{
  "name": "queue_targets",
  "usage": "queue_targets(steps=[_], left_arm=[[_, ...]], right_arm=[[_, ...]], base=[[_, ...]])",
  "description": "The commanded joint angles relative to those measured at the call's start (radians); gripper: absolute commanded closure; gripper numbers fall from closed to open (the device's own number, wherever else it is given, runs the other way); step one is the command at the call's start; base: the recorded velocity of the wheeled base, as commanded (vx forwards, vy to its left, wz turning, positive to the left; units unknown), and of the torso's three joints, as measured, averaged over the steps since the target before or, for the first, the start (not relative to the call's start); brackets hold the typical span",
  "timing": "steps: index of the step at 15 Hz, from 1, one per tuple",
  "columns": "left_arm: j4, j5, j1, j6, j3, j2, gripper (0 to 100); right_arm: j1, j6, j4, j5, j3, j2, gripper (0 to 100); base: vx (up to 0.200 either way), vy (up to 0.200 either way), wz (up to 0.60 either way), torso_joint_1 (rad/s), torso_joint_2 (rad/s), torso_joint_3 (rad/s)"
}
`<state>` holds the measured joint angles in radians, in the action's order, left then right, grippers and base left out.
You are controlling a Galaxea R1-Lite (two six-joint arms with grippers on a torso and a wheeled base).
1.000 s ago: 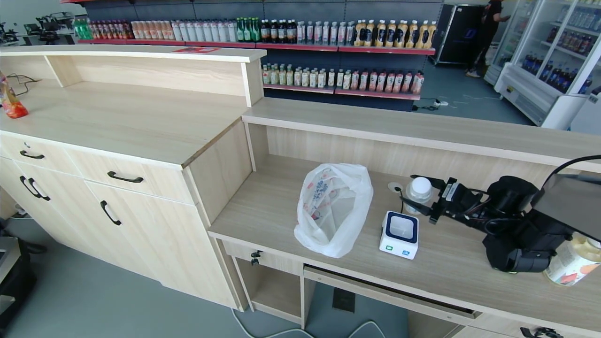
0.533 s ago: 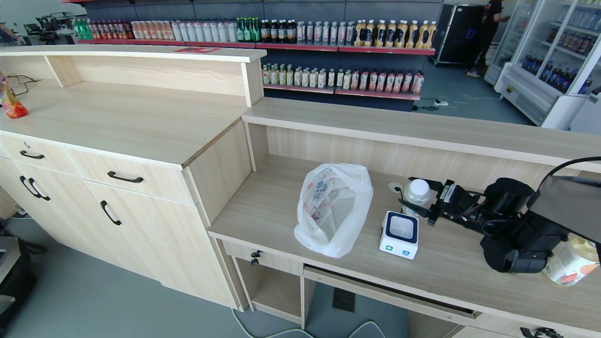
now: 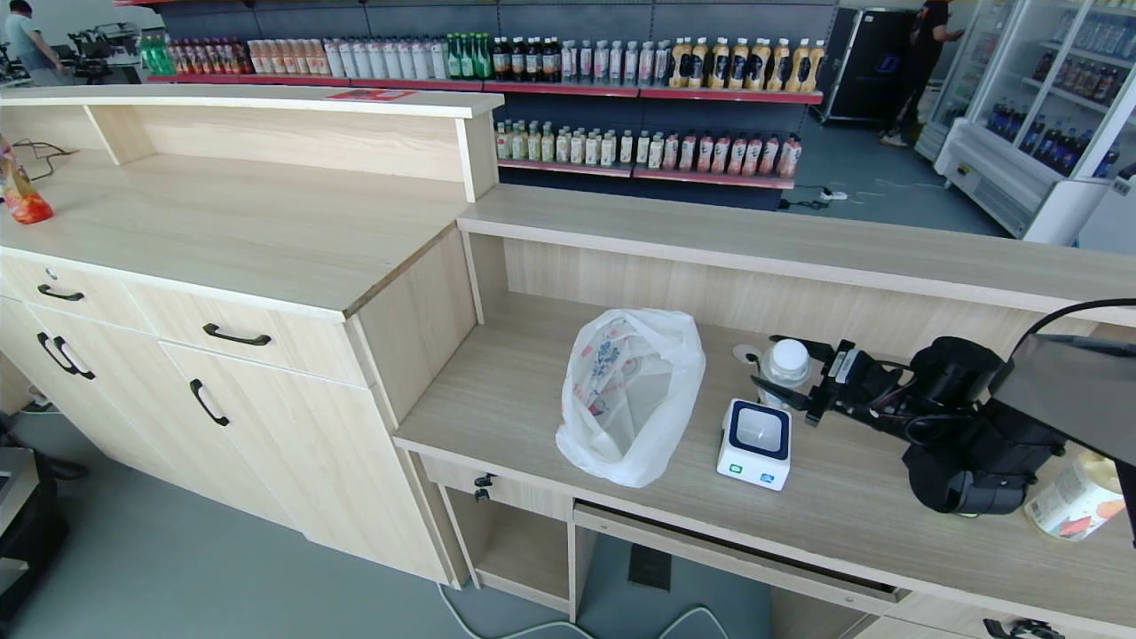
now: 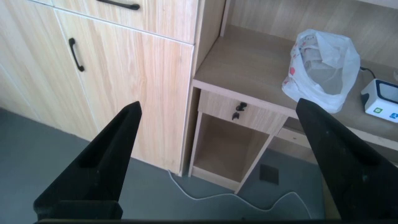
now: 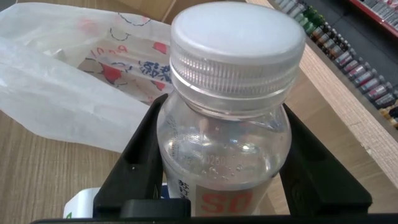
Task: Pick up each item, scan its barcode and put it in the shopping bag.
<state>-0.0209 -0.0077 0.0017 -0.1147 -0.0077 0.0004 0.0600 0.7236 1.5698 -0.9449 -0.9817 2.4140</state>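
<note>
Your right gripper (image 3: pixel 770 364) was clamped on the clear white-capped bottle (image 3: pixel 788 357), upright, just beyond the scanner (image 3: pixel 755 431), right of the shopping bag (image 3: pixel 630 390) on the counter (image 3: pixel 515 399). Your left gripper (image 4: pixel 217 106) hung spread wide, high, near the cabinet (image 4: pixel 155 74).

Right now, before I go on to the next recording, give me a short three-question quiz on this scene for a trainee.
1. True or false: the right gripper is shut on the bottle.
2. Fill in: the fingers of the left gripper are ____.
3. Where does the scanner stand from the bag? A on its right; B on its left; C inside it.
Key: 1 true; 2 open; 3 A.
</note>
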Motion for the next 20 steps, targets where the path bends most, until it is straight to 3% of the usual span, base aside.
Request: queue_targets(steps=[1, 13, 17, 19, 20], left_arm=[[-0.001, 0.0, 0.0, 0.0, 0.0, 0.0, 0], [-0.001, 0.0, 0.0, 0.0, 0.0, 0.0, 0], [-0.001, 0.0, 0.0, 0.0, 0.0, 0.0, 0], [-0.001, 0.0, 0.0, 0.0, 0.0, 0.0, 0], [-0.002, 0.0, 0.0, 0.0, 0.0, 0.0, 0]], right_arm=[[0.0, 0.0, 0.001, 0.0, -0.002, 0.005, 100], [0.003, -0.033, 0.001, -0.005, -0.015, -0.001, 100], [0.047, -0.196, 0.001, -0.003, -0.014, -0.105, 100], [0.086, -0.325, 0.001, 0.077, 0.048, -0.216, 100], [0.089, -0.343, 0.001, 0.207, 0.106, -0.254, 100]], base=[[0.0, 0.0, 0.0, 0.0, 0.0, 0.0], [0.0, 0.0, 0.0, 0.0, 0.0, 0.0], [0.0, 0.0, 0.0, 0.0, 0.0, 0.0], [0.0, 0.0, 0.0, 0.0, 0.0, 0.0], [0.0, 0.0, 0.0, 0.0, 0.0, 0.0]])
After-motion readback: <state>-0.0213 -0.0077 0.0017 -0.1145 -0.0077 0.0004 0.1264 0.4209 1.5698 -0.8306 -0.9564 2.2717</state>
